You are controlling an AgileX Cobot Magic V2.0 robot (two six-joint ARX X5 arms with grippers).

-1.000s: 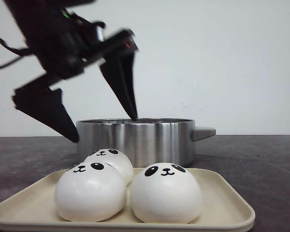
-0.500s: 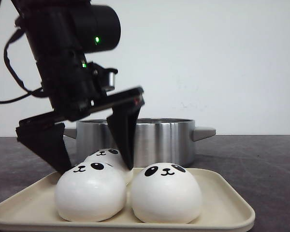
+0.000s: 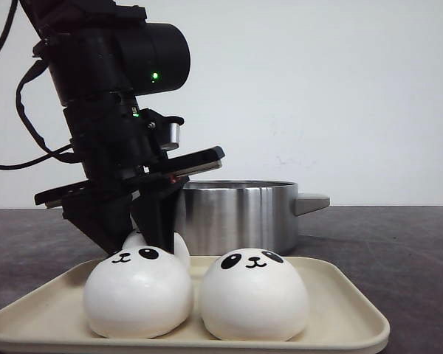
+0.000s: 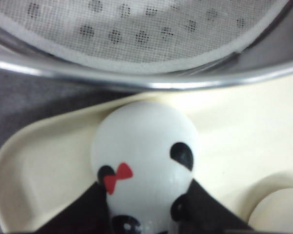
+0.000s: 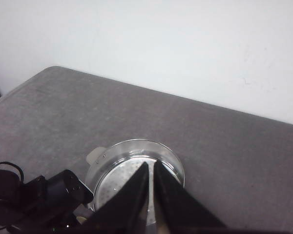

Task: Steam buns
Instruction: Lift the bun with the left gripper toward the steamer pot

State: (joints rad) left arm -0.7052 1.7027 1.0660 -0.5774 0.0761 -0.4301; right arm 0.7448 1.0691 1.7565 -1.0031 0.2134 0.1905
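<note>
Gripping the rear bun on the cream tray at lower left of frame, my left gripper has its fingers pressed against the bun's sides; two more buns sit in front, the steel pot behind. My right gripper, fingers almost together and empty, hangs high above the pot.

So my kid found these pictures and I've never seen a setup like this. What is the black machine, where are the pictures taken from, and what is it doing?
It is a robot with two arms. One picture looks forward over the table; two come from cameras on the wrists. A cream tray holds white panda-faced buns, with a steel steamer pot behind. The left gripper has its fingers on either side of the rear bun, which has a red bow. The right gripper hangs high above the pot, nearly closed and empty.
</note>
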